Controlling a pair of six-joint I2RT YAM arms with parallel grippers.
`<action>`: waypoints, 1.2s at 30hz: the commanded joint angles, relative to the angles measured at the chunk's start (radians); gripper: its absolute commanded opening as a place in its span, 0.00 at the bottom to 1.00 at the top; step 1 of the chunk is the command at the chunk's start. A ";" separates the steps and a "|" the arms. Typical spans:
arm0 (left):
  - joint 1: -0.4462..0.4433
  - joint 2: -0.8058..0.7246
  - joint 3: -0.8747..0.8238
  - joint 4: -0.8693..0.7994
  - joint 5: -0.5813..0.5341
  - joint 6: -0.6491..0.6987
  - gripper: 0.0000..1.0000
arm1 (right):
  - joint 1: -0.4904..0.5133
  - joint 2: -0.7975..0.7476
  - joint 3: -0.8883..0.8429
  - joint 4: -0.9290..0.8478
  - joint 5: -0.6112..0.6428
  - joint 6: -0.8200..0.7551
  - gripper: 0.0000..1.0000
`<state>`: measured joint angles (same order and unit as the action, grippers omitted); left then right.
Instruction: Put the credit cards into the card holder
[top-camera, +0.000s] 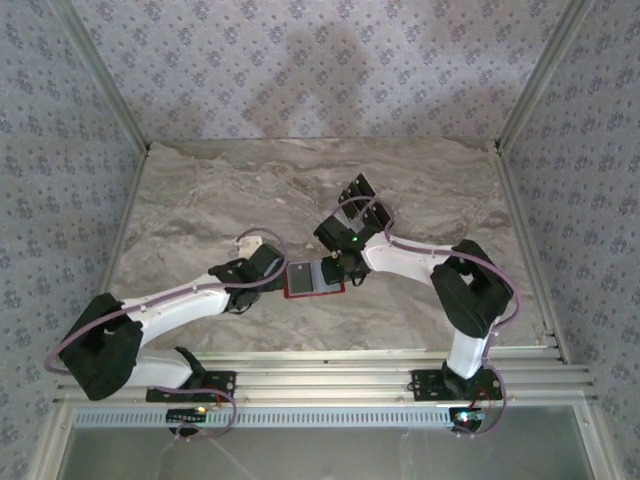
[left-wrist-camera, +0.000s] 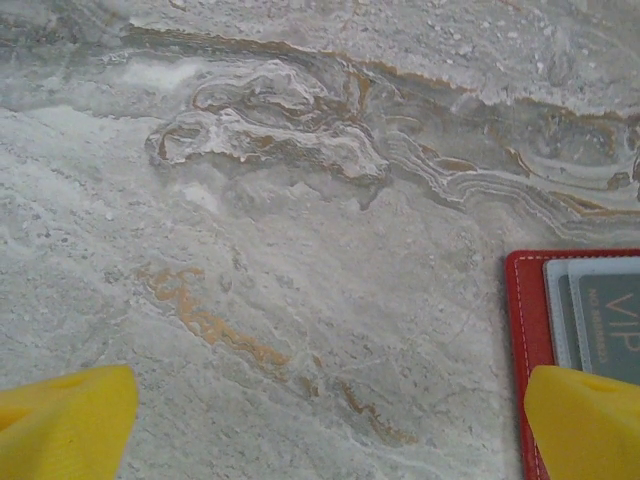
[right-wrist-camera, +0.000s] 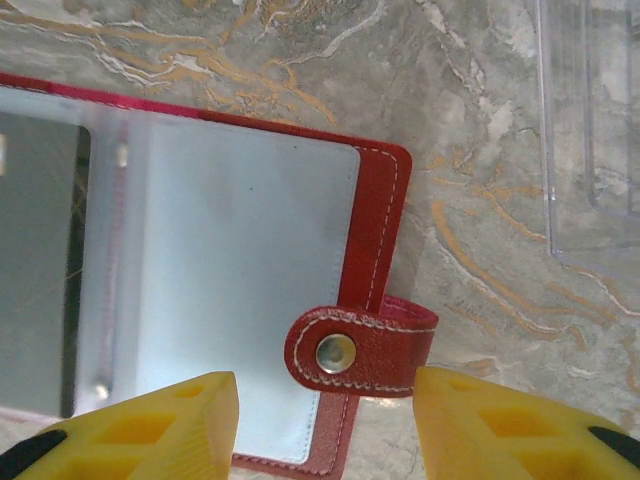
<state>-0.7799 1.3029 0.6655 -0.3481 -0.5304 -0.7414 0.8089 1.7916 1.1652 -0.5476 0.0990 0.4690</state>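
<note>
Holder (top-camera: 314, 281) is laid flat and unfolded on the tabletop (top-camera: 200, 200), near the middle, between the two claws. Left claw (left-wrist-camera: 325, 430) is positioned just left of it, jaws spread as wide as they go, nothing gripped. Bare marble is seen between its fingertips (left-wrist-camera: 60, 420), and the holder's red left edge is seen right by the right fingertip. A card (left-wrist-camera: 612, 325) marked VIP is seated in a pale sleeve (left-wrist-camera: 556, 300) at that end. Right claw (right-wrist-camera: 325, 425) is positioned over the holder's right end, jaws parted roughly halfway, nothing gripped. Snap tab (right-wrist-camera: 365, 350) is folded over the pale inside and lies between the fingertips; contact cannot be told. A clear plastic piece (right-wrist-camera: 590, 130) is seen on the tabletop near the holder, apart from it.
</note>
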 joint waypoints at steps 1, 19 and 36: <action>0.024 -0.024 -0.009 -0.015 0.009 -0.026 1.00 | 0.020 0.033 0.068 -0.049 0.114 -0.048 0.52; 0.028 0.031 0.013 -0.005 0.065 0.010 1.00 | 0.020 0.125 0.136 -0.117 0.185 -0.087 0.26; 0.029 0.036 -0.060 0.298 0.348 0.080 1.00 | 0.005 -0.052 -0.118 0.044 0.027 0.050 0.00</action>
<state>-0.7528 1.3327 0.6243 -0.1551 -0.2623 -0.6876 0.8223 1.7561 1.0771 -0.5446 0.1600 0.4660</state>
